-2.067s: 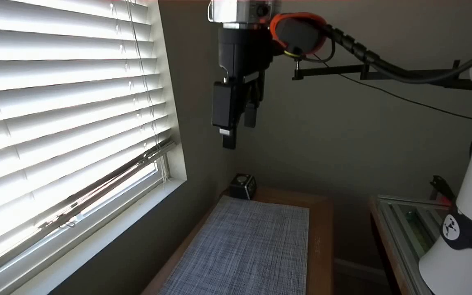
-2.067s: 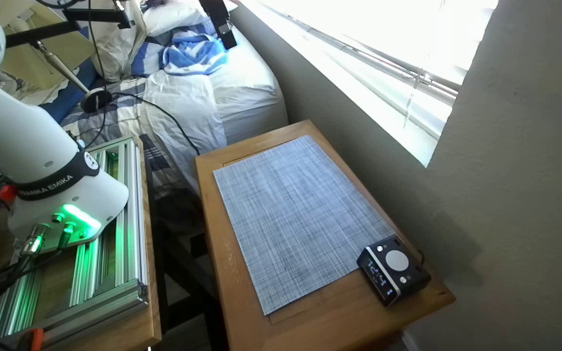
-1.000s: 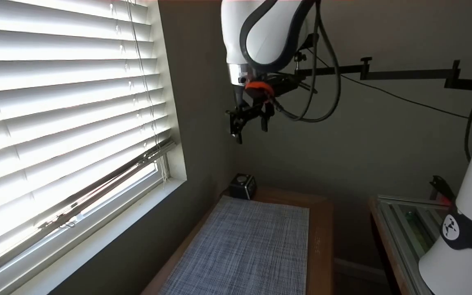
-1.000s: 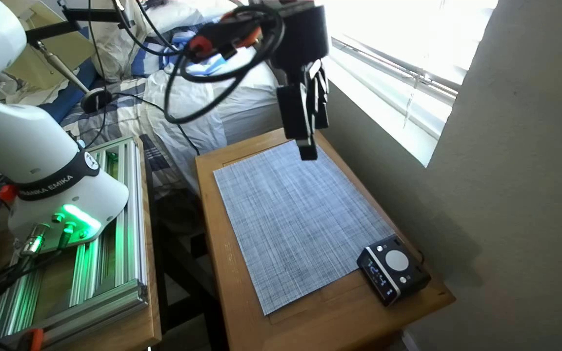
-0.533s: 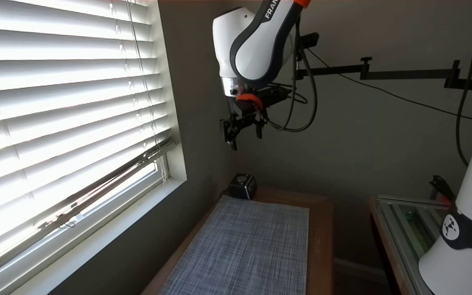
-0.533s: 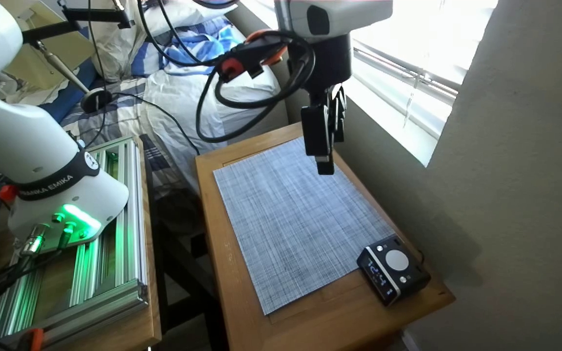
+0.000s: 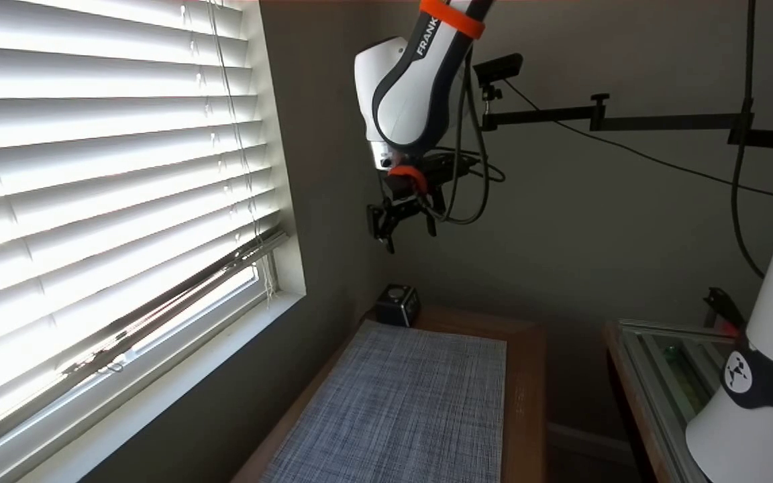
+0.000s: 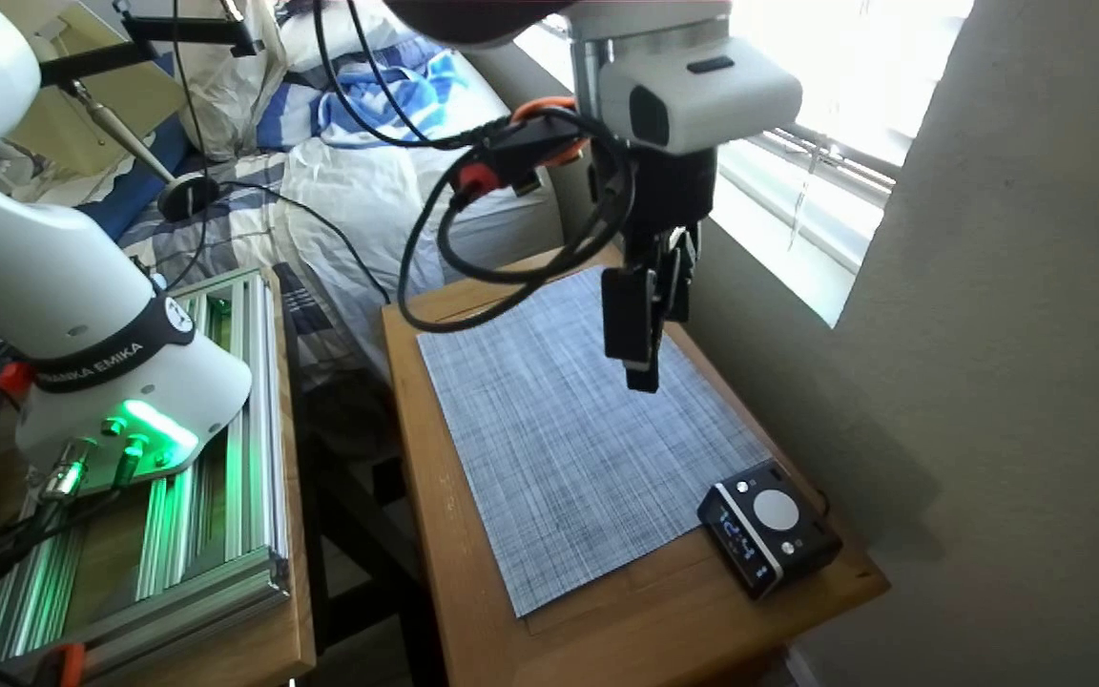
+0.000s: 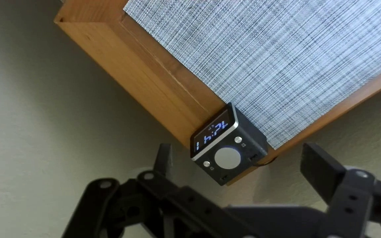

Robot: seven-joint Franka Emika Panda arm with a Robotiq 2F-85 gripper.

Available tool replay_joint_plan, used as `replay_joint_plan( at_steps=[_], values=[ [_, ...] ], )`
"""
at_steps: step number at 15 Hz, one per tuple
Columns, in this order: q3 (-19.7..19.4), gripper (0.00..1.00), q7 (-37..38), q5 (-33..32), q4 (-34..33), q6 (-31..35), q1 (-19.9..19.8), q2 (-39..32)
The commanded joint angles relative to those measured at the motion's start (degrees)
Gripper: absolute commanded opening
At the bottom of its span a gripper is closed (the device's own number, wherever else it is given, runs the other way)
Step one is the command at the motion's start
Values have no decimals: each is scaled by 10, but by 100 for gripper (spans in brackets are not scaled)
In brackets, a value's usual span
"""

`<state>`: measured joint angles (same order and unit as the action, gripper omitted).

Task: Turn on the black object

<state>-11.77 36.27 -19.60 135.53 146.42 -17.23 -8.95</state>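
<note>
The gripper (image 9: 237,150), jaws spread wide, hangs above the wooden table (image 8: 607,620). The black clock (image 8: 783,530), display (image 9: 212,132) lit, stands at the woven mat's (image 8: 578,448) corner

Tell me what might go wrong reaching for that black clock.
The black clock sits near a corner of the wooden table, so a sideways push could tip it off. The wall is close by, so the open pincer might scrape it. Small silver buttons flank the big round disc, so a press may hit the wrong one.
</note>
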Motion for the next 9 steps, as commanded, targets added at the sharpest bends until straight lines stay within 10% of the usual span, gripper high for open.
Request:
replay_joint_plan(
  at_steps=[1, 9],
  values=[
    [-27, 100, -8, 55, -67, -7, 20, -81],
    [-51, 37, -21, 132, -172, 1, 29, -201]
  ],
)
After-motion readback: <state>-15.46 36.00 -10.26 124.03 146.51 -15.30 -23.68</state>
